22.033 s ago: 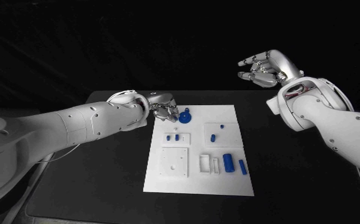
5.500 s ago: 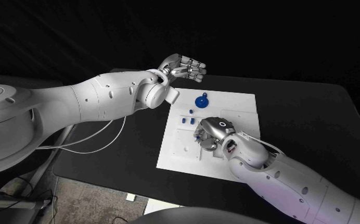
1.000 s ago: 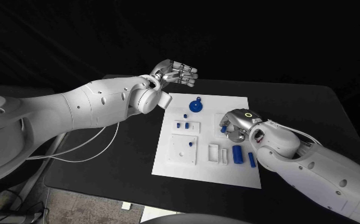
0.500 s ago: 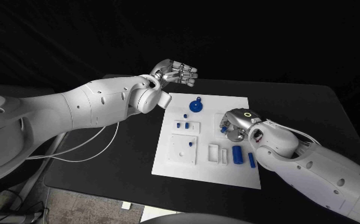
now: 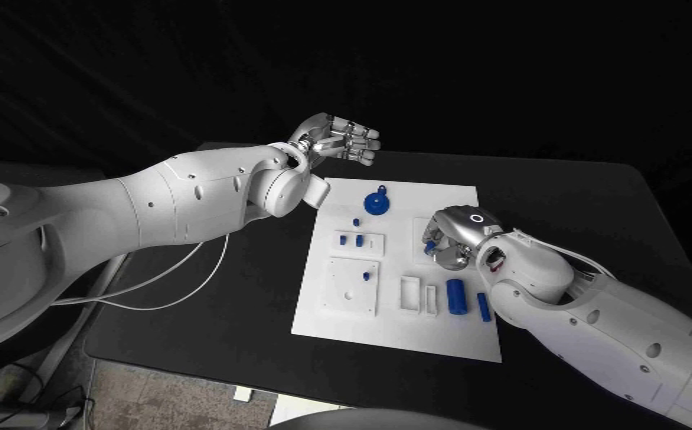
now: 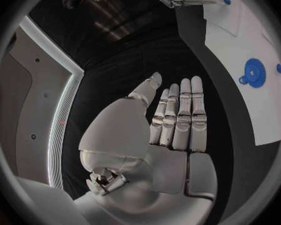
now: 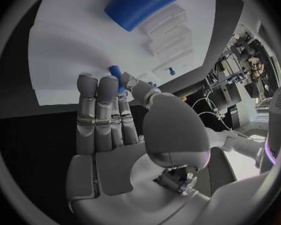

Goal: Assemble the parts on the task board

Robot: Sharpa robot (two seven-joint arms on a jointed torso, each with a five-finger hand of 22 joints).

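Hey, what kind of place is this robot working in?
Probably a robotics lab or test cell, set up for an assembly trial. A white task board with small blue parts lies on a black table against a dark backdrop, and equipment racks stand behind.

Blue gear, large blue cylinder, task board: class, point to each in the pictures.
blue gear (image 5: 378,202), head view, on its round face.
large blue cylinder (image 5: 457,296), head view, mid-length on its side.
task board (image 5: 353,322), head view, bare white near corner.

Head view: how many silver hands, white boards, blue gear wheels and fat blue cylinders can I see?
Silver hands: 2, the left hand and the right hand
White task board: 1
Blue gear wheel: 1
Fat blue cylinder: 1
Total: 5
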